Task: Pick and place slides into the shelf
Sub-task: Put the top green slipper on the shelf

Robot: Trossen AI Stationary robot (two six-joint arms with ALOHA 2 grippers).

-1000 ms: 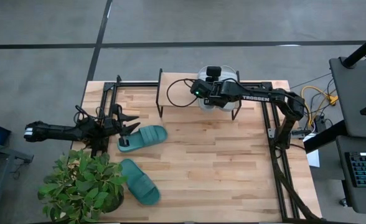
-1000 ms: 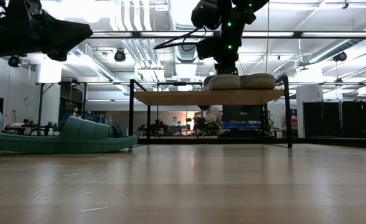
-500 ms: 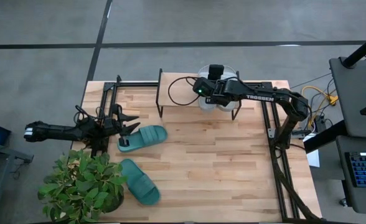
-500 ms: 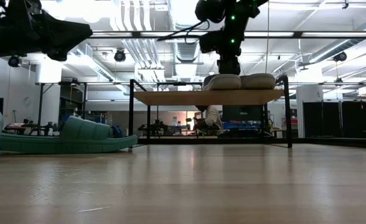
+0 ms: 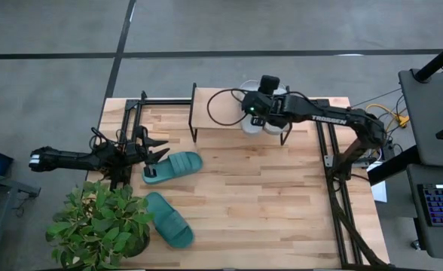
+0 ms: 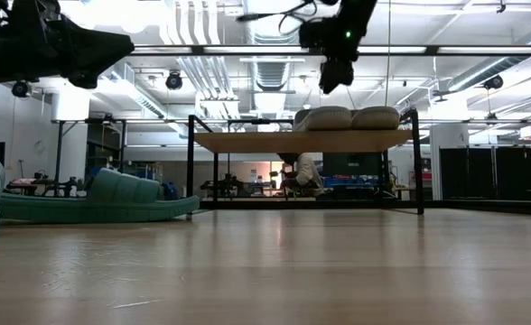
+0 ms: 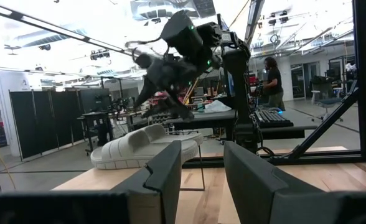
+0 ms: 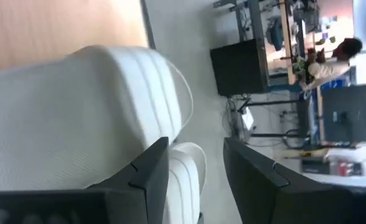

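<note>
Slides: two grey slides (image 6: 347, 117) rest on the shelf (image 6: 302, 141); two teal slides (image 5: 172, 166) lie on the desk (image 5: 267, 196). Right end effector (image 6: 336, 79) hovers above the grey pair, open, empty. Left end effector (image 5: 158, 154) waits beside a teal slide, fingers apart. Rubber looks light and bendy; the strap seems the best hold.

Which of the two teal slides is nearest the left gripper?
The teal slide lying just beyond the left gripper, towards the table's middle. The other teal slide lies apart from it, beside the potted plant.
</note>
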